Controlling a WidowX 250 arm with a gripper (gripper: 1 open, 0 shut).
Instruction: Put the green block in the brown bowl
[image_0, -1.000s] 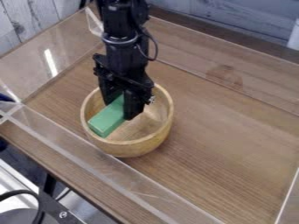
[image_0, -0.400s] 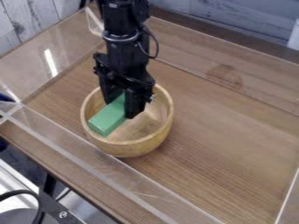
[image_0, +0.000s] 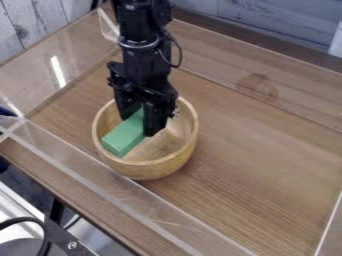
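Note:
The brown bowl (image_0: 183, 150) stands on the wooden table, left of centre. The green block (image_0: 123, 137) lies tilted inside it, its lower end resting near the bowl's front-left wall. My black gripper (image_0: 143, 120) reaches straight down into the bowl. Its fingers straddle the block's upper end and look closed against its sides. That upper end is partly hidden behind the fingers.
Clear plastic walls (image_0: 60, 150) fence the wooden table (image_0: 254, 150) on the front-left and back sides. Black cables and gear (image_0: 27, 240) sit outside the wall at the bottom left.

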